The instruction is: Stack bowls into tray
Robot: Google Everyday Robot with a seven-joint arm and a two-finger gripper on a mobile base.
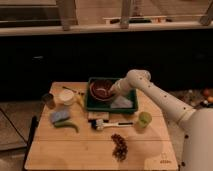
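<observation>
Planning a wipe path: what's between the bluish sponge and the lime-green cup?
A brush, in the camera view. The gripper is at the bowls in the tray.

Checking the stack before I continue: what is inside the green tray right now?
Red-brown bowls sit in the tray's left half, a pale flat item at its front right. The gripper is at the bowls' right rim; the arm covers the tray's back right corner.

One green tray (97, 108), dark red-brown bowls (101, 90) nested in it, number unclear, one gripper (115, 89) at their rim, one lime-green cup (144, 118), one bluish sponge (60, 116), one white cup (66, 96), one brush (106, 124), one wooden table (75, 150)
</observation>
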